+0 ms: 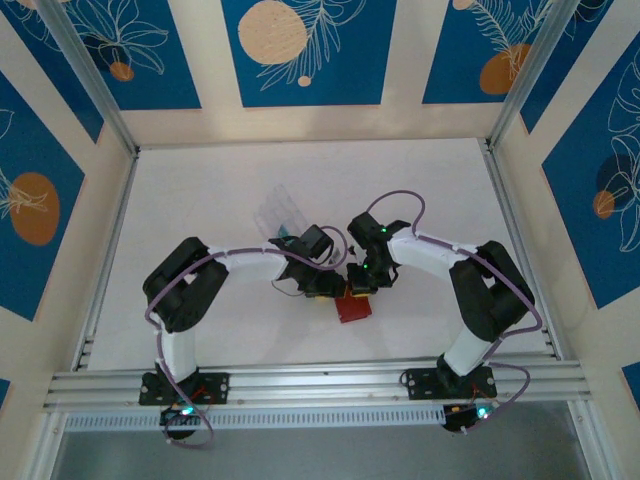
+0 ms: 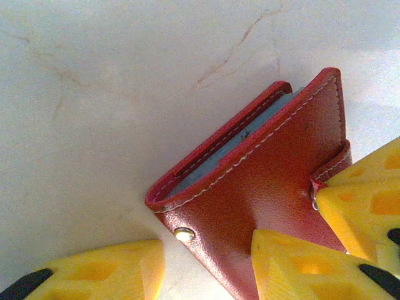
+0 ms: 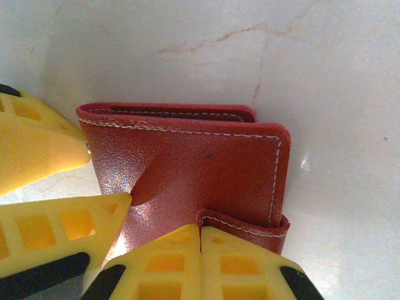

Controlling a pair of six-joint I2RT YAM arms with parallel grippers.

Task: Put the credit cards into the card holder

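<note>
Right pincer [image 3: 200, 232] seemingly pinches card holder [image 3: 206, 162]; teal credit card [image 2: 250, 135] tucked inside.

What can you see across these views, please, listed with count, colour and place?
table: one, white, beneath everything
wallet: one, red, near the middle of the table
card: at least one, teal, tucked in the wallet's pocket, only its edge showing
case: one, clear, on the table, beyond and left of the wallet
wall panels: several, blue with orange circles, around the table
left arm: one, black and white, left of the wallet
right arm: one, black and white, right of the wallet
left end effector: yellow, open, one finger on the wallet
right end effector: yellow, closed at the wallet's tab
</note>
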